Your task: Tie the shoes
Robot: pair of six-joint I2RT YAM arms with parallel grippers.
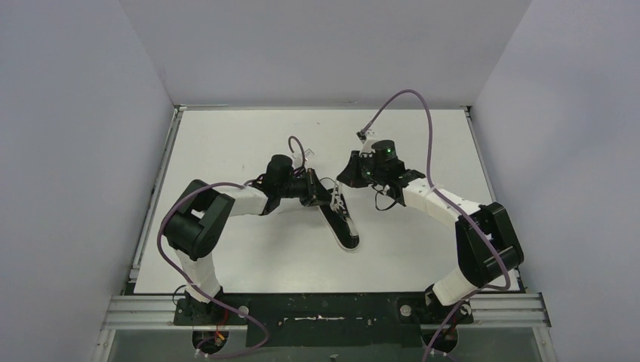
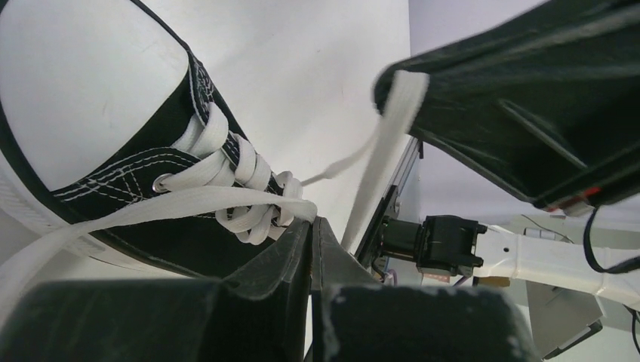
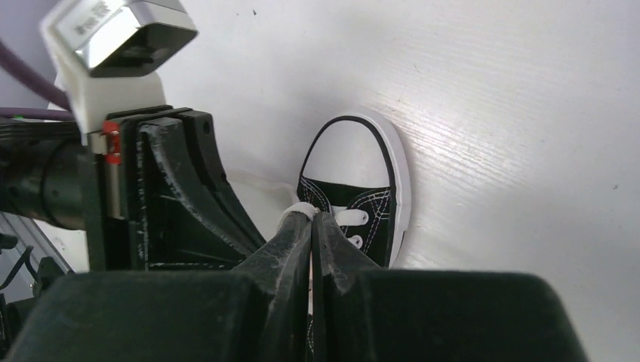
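The black sneaker [image 1: 341, 223] with white sole lies on the white table between both arms, its toe toward the far edge. In the left wrist view its white toe cap [image 2: 75, 90] and white laces [image 2: 241, 188] fill the upper left. My left gripper [image 2: 315, 221] is shut on a flat lace strand [image 2: 151, 207] right at the shoe's eyelets; it also shows in the top view [image 1: 332, 198]. My right gripper [image 3: 313, 215] is shut on another lace strand just above the shoe [image 3: 355, 196], and shows in the top view [image 1: 349, 178]. That strand [image 2: 392, 113] runs up to the right fingers [image 2: 521, 90].
The white table [image 1: 423, 143] has a metal rail on its left edge [image 1: 155, 196] and grey walls around it. Purple cables [image 1: 423, 121] loop above the right arm. The left gripper's body [image 3: 166, 188] sits close beside the right fingers.
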